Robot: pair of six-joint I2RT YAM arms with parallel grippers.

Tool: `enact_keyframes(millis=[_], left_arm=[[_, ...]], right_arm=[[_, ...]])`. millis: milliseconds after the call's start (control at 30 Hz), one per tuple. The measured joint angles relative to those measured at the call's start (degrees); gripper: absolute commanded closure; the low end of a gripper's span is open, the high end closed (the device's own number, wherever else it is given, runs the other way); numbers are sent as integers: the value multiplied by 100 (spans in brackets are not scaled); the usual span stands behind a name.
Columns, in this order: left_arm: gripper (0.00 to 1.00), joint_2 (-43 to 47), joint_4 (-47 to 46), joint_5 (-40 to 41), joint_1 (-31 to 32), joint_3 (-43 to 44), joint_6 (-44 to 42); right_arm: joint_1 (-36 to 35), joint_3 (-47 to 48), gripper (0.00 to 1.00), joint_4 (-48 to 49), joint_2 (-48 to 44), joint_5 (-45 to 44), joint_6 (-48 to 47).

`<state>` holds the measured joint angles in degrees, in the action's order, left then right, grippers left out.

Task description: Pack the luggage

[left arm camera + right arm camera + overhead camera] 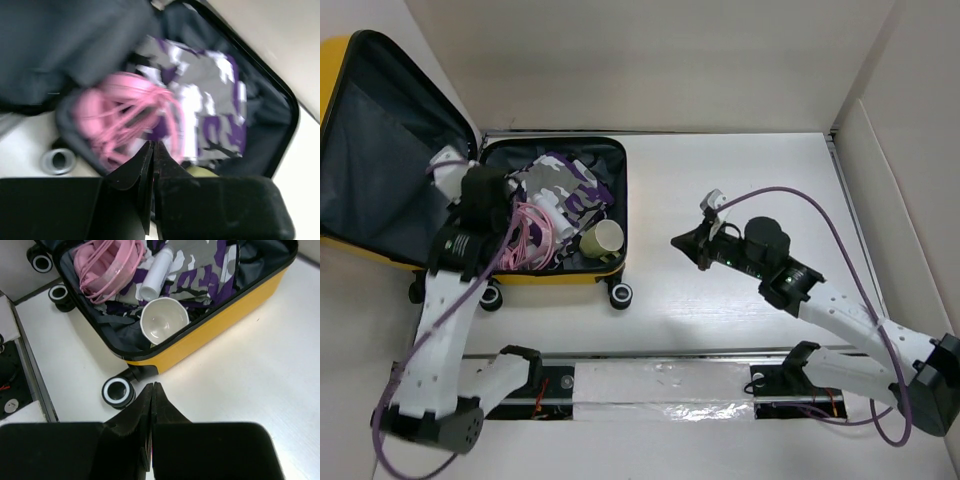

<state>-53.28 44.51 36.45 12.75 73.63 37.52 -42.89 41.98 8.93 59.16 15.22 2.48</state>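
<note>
The yellow luggage [570,276] lies open at the left, its lid [380,160] raised. Inside lie a purple-grey camouflage garment [565,180], a pink corded bundle [535,232], a white bottle [156,274] and a cream cup [603,240]. The luggage's yellow wall also shows in the right wrist view [210,330]. My left gripper [153,145] is shut and empty, hovering over the pink bundle [125,115]. My right gripper [678,242] is shut and empty over the table, right of the luggage; it also shows in the right wrist view [152,386].
The luggage's black-and-white wheels [619,293] stick out at its near edge. White walls surround the table, one close on the right [900,200]. A metal rail [660,385] runs along the near edge between the arm bases.
</note>
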Motion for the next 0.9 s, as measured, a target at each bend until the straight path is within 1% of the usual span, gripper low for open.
enact_keyframes(millis=[33, 100, 167, 200, 233, 300, 333, 400, 433, 533, 567, 600, 633, 700, 800, 833, 900], left_arm=[[100, -369, -17, -166, -35, 181, 15], [100, -938, -326, -1001, -372, 363, 76], [100, -1338, -883, -1934, -1152, 31, 127], [100, -1397, -935, -2135, -1478, -184, 144], [100, -1405, -859, -2129, -1687, -363, 164], [88, -1110, -555, -1825, -1657, -474, 144], [76, -848, -459, -1637, -1567, -470, 111], [62, -136, -247, -1062, -1499, -387, 7], [48, 136, -129, -647, -1530, -308, -31], [27, 927, -109, 153, -1609, -26, -240], [28, 1019, -107, 415, -1631, 28, -321], [31, 988, -42, 656, -1657, 92, -341], [32, 804, 151, 918, -1690, 208, -243], [32, 234, 435, 1255, -1725, 328, -157], [29, -474, 503, 1434, -1727, 280, -267], [26, -688, 568, 1502, -1711, 293, -299], [24, -1058, 879, 1580, -1814, 463, -369]], right_arm=[[26, -24, 96, 0, -105, 31, -15], [59, -52, 95, -11, -295, 70, -37], [57, -52, 95, -22, -407, 83, -68], [57, -52, 95, -57, -442, 83, -76], [57, -52, 95, -107, -474, 81, -103], [57, -61, 92, -175, -531, 85, -131], [57, -74, 92, -177, -564, 87, -140], [57, -85, 91, -188, -625, 94, -157], [57, -85, 90, -186, -640, 103, -164], [55, -85, 90, -201, -636, 122, -166], [55, -85, 90, -212, -632, 122, -166], [55, -85, 90, -221, -625, 120, -170], [55, -85, 90, -232, -621, 118, -173], [55, -85, 90, -234, -605, 116, -175], [42, -85, 90, -278, -549, 114, -223], [31, -85, 90, -313, -533, 107, -236], [2, -85, 90, -367, -511, 105, -254]])
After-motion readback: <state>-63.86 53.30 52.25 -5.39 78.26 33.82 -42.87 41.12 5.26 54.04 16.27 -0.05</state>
